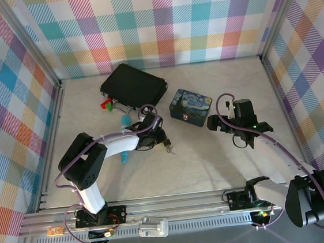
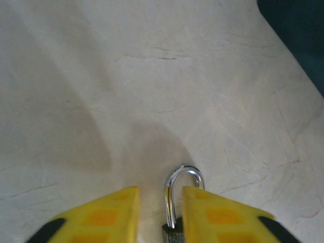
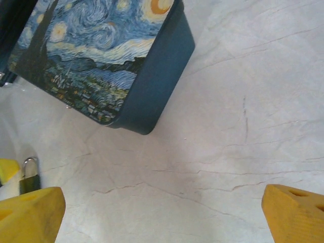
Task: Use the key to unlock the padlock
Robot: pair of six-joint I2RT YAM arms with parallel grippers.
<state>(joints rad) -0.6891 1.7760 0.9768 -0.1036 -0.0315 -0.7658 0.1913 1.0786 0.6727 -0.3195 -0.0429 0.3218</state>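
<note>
1. Left claw [image 2: 160,190] sits low on the desk [image 2: 152,76], its yellow fingers [image 2: 109,217] slightly parted either side of the padlock [image 2: 172,233]. One finger is right against the silvery loop. The other leaves a strip of desk showing, so nothing is clamped.
2. Right claw [image 3: 162,216] gapes wide and empty, hovering beside the painted tin [image 3: 101,55], apart from the padlock.
3. The padlock lies on the desk in front of the tin (one leg of its loop hides behind a finger, so I can't say if it is locked). The key is small and hangs from the padlock body.
4. Step in hand, as I judge it: placing the padlock, with the key already in it.
5. The next move calls for opening the left claw and backing it away from the padlock. The right claw must then pinch the thin key where it sits in the padlock, which looks fiddly.
</note>
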